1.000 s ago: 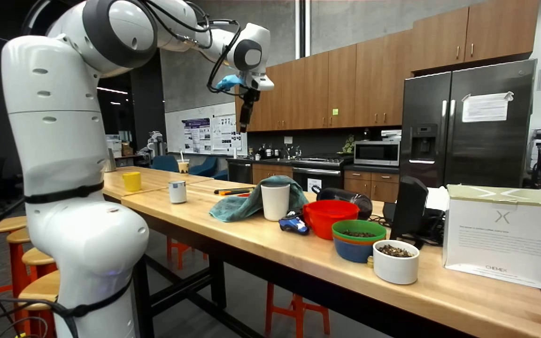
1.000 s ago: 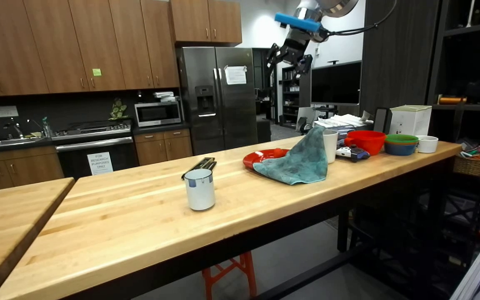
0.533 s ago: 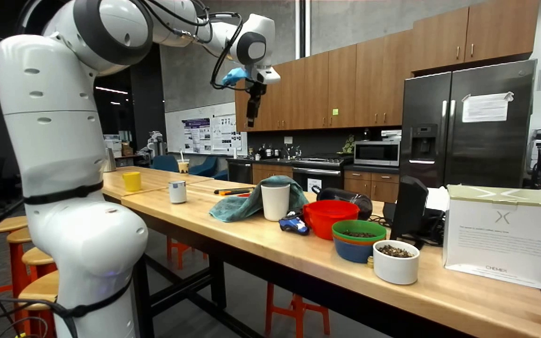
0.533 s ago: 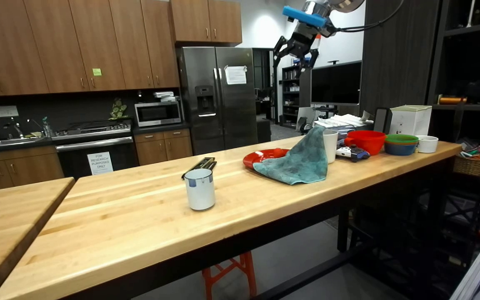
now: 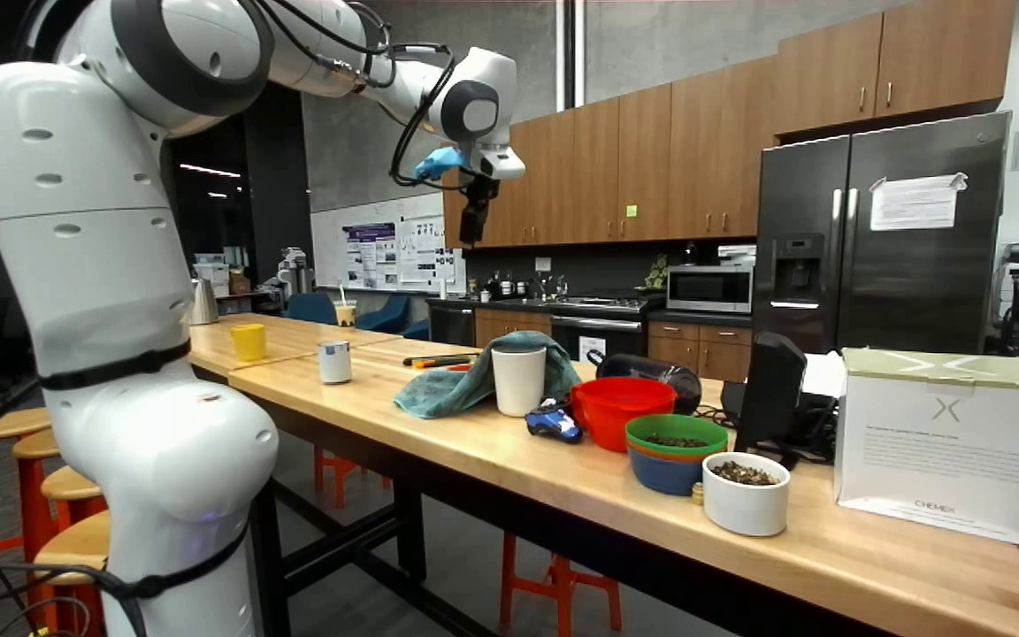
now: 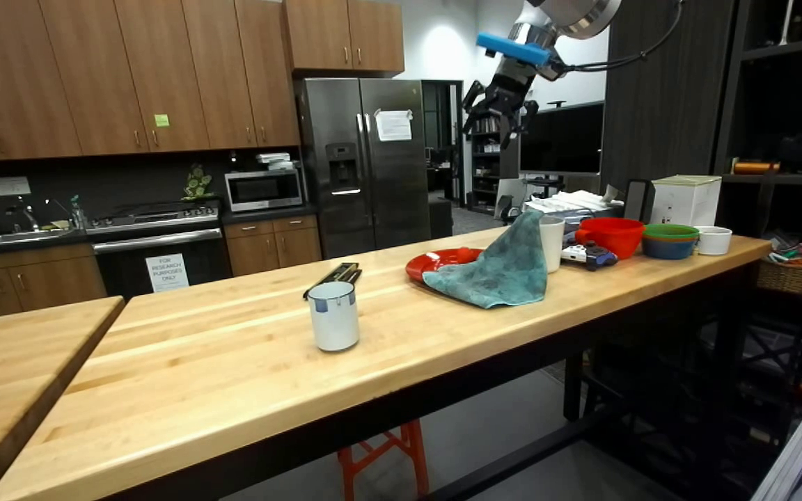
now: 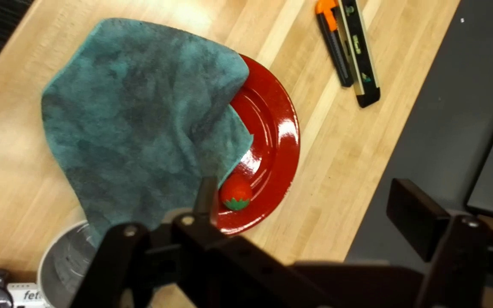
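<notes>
My gripper [image 7: 313,207] is open, with nothing between its wide-apart fingers; in an exterior view the gripper [image 6: 490,132] hangs high above the table. Below it in the wrist view, a teal towel [image 7: 135,111] partly covers a red plate [image 7: 283,128]. A red strawberry-like piece with a green top [image 7: 236,192] rests on the plate near the left finger. One towel corner drapes over the rim of a white cup [image 7: 43,265]. A white mug with blue patches [image 6: 335,323] stands upright nearer the table's end, before a spirit level [image 7: 362,64] and an orange-black utility knife [image 7: 334,47].
Beyond the white cup come a small blue-and-white object [image 5: 554,422], a dark jar on its side [image 5: 651,373], a red bowl [image 5: 611,416], stacked bowls [image 5: 669,473], a white bowl [image 5: 744,504] and a carton [image 5: 952,451]. A yellow mug [image 5: 249,342] is on the adjoining table.
The gripper first rose a little and shifted sideways, then came down slightly. The arm's upper links have leaned back. Objects on the table look the same.
</notes>
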You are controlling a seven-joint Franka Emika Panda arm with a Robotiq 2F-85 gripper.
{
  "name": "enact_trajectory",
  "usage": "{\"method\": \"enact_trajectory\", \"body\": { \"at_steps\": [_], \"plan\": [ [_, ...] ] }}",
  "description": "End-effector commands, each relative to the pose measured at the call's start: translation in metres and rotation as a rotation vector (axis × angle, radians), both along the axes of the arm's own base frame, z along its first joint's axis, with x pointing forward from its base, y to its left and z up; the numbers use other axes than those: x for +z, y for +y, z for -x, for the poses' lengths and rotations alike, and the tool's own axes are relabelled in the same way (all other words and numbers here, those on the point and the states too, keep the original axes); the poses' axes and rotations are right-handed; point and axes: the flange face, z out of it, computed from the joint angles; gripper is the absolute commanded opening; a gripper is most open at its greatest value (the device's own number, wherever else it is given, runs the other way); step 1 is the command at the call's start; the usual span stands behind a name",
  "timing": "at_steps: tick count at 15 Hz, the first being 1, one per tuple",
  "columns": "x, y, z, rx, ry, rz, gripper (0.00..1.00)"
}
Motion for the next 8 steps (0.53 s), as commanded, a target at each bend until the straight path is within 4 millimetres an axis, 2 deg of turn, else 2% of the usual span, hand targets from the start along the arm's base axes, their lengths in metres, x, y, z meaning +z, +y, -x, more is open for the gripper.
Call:
{"method": "enact_trajectory", "body": {
  "at_steps": [1,8],
  "plan": [
    [-0.033,0.009,0.023,0.004,0.032,-0.008,1.00],
    [-0.075,0.019,0.044,-0.012,0.066,0.012,1.00]
  ]
}}
